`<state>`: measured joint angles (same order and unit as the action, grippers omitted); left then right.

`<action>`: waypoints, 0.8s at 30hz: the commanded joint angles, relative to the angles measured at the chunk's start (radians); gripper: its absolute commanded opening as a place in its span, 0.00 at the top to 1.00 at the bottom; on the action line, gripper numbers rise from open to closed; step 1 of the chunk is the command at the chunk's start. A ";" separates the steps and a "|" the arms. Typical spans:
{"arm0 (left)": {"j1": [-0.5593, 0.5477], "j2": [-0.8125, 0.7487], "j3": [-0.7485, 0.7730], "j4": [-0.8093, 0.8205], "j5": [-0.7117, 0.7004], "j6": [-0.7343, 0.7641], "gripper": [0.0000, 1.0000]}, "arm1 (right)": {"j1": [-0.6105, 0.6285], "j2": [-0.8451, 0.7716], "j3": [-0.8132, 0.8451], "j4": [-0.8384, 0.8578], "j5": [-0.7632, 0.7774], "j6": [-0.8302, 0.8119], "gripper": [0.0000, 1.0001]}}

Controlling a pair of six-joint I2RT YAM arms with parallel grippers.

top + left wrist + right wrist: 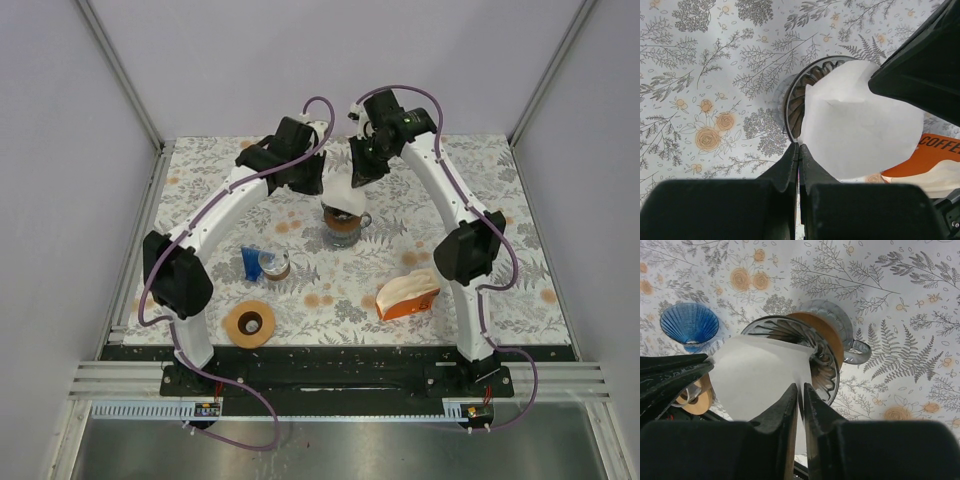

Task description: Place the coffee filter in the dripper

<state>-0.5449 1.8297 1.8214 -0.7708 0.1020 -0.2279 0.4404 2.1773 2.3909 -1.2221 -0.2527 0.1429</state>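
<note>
A white paper coffee filter (pixel 345 192) hangs just above a clear glass dripper (pixel 342 224) with a brown collar at the table's middle back. My left gripper (pixel 800 146) is shut on the filter's (pixel 860 125) edge, over the dripper's ribbed rim (pixel 805 85). My right gripper (pixel 801 387) is shut on the opposite edge of the filter (pixel 757 370), next to the dripper (pixel 815 347). In the top view the left gripper (pixel 322 180) and right gripper (pixel 362 175) flank the filter.
A blue dripper (pixel 251 263) lies beside a small glass cup (pixel 275 266) at left of centre; the blue dripper also shows in the right wrist view (pixel 689 322). A tape roll (pixel 249 324) sits front left. An orange and white coffee bag (pixel 407 296) lies front right.
</note>
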 commanded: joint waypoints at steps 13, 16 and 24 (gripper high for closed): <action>0.007 0.051 0.044 0.011 -0.021 0.021 1.00 | -0.011 -0.051 0.030 0.065 0.098 -0.054 0.47; 0.007 0.051 0.045 0.011 -0.016 0.018 1.00 | -0.006 -0.094 -0.002 0.107 0.107 -0.055 0.44; 0.008 0.051 0.045 0.015 -0.015 0.018 1.00 | 0.052 -0.298 -0.390 0.438 0.069 -0.046 0.59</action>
<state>-0.5419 1.8828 1.8248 -0.7765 0.0963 -0.2165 0.4614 1.9984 2.1407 -0.9936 -0.1501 0.0914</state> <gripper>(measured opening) 0.016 0.524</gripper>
